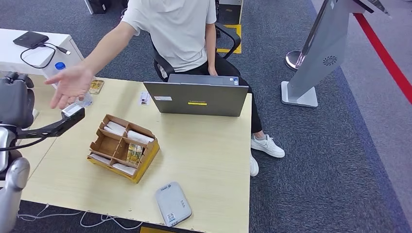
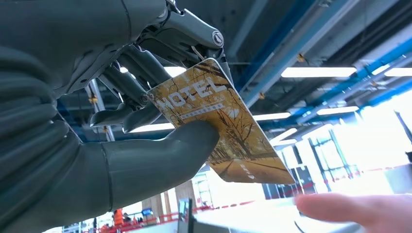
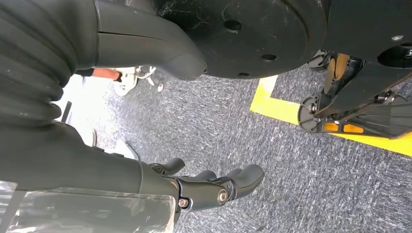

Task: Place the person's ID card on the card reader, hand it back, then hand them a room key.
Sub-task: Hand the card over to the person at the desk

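The task looks to be in its last step. Nearest the camera, the left robot hand (image 2: 145, 121) is clamped on the room key (image 2: 221, 124), a card printed HOTEL over an autumn-tree picture, pinched between the thick thumb below and the darker fingers (image 2: 131, 82) behind it, with most of the card jutting free. In the head view the same left robot hand (image 1: 65, 121) reaches out above the left part of the worktop (image 1: 204, 160), the card hidden from view. The right robot hand (image 3: 214, 187) hangs over grey carpet with its fingers loosely curled and nothing in them. On the near edge of the worktop lies the grey card reader (image 1: 173, 204), and no card rests on it, so the reading and the return of the ID card are judged done, though the ID card itself cannot be picked out. Further in stands the cardboard organiser (image 1: 124, 148) with more cards in its compartments, then a laptop (image 1: 197, 97). Beyond the held key, the person's hand (image 1: 72, 83) is open, just below the card's tip, apparently not yet touching it. What remains is for the person to take the key and for the fingers to let go.
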### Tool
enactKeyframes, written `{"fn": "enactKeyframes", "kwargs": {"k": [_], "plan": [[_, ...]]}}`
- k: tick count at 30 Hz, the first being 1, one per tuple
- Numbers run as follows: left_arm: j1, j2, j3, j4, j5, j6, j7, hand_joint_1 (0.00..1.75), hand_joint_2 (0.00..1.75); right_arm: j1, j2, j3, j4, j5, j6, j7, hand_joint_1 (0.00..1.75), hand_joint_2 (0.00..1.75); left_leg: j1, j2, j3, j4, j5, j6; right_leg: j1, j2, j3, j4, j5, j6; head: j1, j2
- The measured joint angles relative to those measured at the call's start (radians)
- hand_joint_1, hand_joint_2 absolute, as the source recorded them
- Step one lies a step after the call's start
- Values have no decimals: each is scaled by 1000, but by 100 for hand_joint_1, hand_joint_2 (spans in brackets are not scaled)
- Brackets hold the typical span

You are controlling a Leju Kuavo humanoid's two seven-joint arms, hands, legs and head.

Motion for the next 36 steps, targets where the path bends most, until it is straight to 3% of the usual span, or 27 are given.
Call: {"fn": "enactKeyframes", "kwargs": {"k": [10,14,36], "plan": [[-104,62,0,61,0,-16,-1,175,175,-2,0,10,0,7,4,4,0,175,0,1,0,0,0,0,0,1,-1,0,0,0,0,0],[-108,74,0,84,0,-15,-1,0,175,-3,0,12,0,8,4,7,0,175,0,3,0,0,0,0,0,3,-2,0,1,0,0,0],[-104,121,34,123,28,5,14,0,175,-4,0,24,0,11,3,7,0,175,0,2,-1,0,0,0,0,3,-2,0,1,0,0,0]]}}
